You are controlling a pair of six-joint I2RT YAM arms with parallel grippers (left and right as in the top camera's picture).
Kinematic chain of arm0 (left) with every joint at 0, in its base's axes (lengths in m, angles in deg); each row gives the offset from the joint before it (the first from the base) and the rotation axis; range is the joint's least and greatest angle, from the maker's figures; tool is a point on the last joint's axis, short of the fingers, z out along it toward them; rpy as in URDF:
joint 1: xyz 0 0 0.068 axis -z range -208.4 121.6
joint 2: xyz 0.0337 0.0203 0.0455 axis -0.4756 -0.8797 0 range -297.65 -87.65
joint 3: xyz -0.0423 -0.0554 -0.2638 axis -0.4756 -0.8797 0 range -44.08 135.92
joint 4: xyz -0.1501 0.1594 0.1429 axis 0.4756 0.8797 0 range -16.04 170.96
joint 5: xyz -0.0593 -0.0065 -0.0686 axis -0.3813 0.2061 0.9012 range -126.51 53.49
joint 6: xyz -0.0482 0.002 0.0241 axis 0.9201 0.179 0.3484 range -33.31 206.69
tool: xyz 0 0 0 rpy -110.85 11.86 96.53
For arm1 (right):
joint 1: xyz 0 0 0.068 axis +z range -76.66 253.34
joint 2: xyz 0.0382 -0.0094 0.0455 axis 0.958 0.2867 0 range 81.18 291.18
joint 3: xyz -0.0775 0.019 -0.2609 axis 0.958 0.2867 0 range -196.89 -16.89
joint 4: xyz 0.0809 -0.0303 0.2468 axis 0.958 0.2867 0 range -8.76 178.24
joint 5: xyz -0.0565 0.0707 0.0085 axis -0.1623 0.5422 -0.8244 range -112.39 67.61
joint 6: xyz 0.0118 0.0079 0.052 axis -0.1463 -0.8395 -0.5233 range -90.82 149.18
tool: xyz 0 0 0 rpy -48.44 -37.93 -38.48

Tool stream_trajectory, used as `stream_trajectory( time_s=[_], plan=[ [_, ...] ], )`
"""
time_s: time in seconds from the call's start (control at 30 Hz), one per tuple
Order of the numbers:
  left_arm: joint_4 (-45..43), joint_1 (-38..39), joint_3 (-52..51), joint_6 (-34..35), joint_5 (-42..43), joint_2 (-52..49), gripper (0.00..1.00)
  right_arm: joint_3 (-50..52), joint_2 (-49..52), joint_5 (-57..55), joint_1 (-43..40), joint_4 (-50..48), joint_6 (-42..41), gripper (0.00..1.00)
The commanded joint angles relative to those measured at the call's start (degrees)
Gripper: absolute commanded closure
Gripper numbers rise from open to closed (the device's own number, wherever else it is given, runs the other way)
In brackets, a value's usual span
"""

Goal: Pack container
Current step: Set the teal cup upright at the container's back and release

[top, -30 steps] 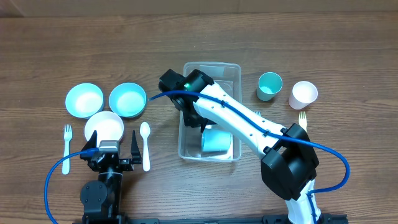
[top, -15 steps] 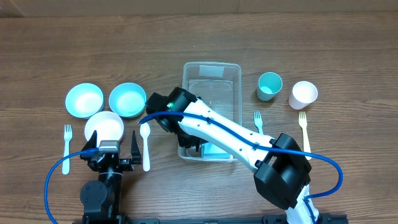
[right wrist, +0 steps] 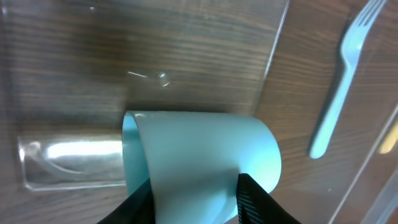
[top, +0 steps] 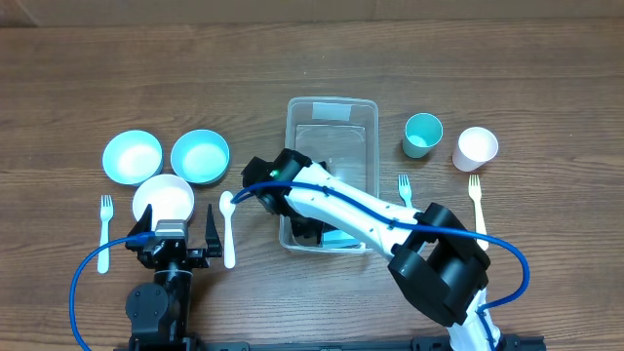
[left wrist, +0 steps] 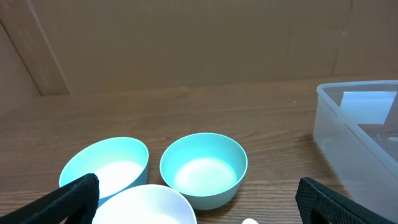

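The brown wooden table (top: 487, 58) has the left gripper (top: 174, 226) at its left, wide open and empty by the white bowl (top: 163, 198), with a spoon (top: 227, 229) just beside. Mid-table, the clear container (top: 331, 105) holds a light-blue cup (right wrist: 199, 155) on its side. The right gripper (right wrist: 196, 200) straddles the cup, jaws partly open, though whether they pinch it is unclear. Lifting away while snagged could drag the cup out or shove the container onto the spoon.

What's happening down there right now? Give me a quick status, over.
Left gripper open, empty. Right gripper straddling light-blue cup lying inside container; grip unclear. Right arm spans container mouth.
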Motion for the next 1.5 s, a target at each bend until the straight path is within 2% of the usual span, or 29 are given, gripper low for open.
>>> stream_trajectory(
  time_s=[0.0, 0.1, 0.27, 0.47, 0.77, 1.27, 1.47],
  plan=[
    [-0.2, -0.5, -0.3, -1.1, 0.8, 0.5, 0.0, -0.1, -0.3, -1.3, -1.0, 1.2, -0.2, 0.71],
    [-0.2, -0.5, -0.3, -1.1, 0.8, 0.5, 0.0, -2.5, -0.3, -3.6, -1.1, 3.6, -0.3, 0.78],
    [-0.2, -0.5, -0.3, -1.1, 0.8, 0.5, 0.0, -5.7, -0.3, -4.1, -1.1, 5.5, -0.2, 0.84],
    [-0.2, -0.5, -0.3, -1.1, 0.8, 0.5, 0.0, -7.6, -0.3, -5.7, -1.1, 7.2, -0.1, 0.86],
    [-0.2, -0.5, -0.3, -1.1, 0.8, 0.5, 0.0, -7.6, -0.4, -5.9, -1.2, 8.5, -0.1, 0.96],
    [-0.2, -0.5, -0.3, -1.1, 0.8, 0.5, 0.0, -7.9, -2.2, -8.1, -3.0, 9.5, -0.3, 0.96],
    [-0.2, -0.5, -0.3, -1.1, 0.8, 0.5, 0.0, -13.2, -5.6, -7.8, -5.7, 8.6, 1.6, 0.96]
  ],
)
